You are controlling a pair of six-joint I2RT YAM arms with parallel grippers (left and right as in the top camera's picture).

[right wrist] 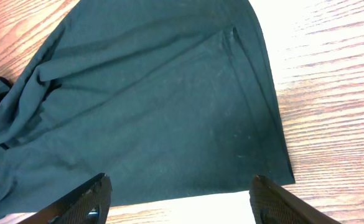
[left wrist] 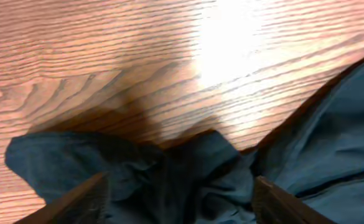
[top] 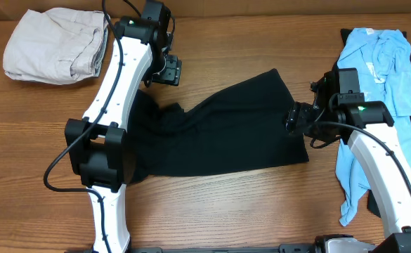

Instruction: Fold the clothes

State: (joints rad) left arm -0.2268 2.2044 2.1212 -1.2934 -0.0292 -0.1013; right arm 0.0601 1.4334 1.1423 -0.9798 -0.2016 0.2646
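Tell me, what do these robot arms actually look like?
The left arm and right arm are smooth white tubes joined by chunky black joints. A thin black cable runs along each, and a green light glows near each wrist. The fingers are dark, flat wedges.

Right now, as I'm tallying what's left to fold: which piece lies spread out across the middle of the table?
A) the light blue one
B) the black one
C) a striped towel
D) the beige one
B: the black garment lies spread out in the centre, while the beige garment sits bundled in the far left corner and the light blue shirt lies along the right edge.
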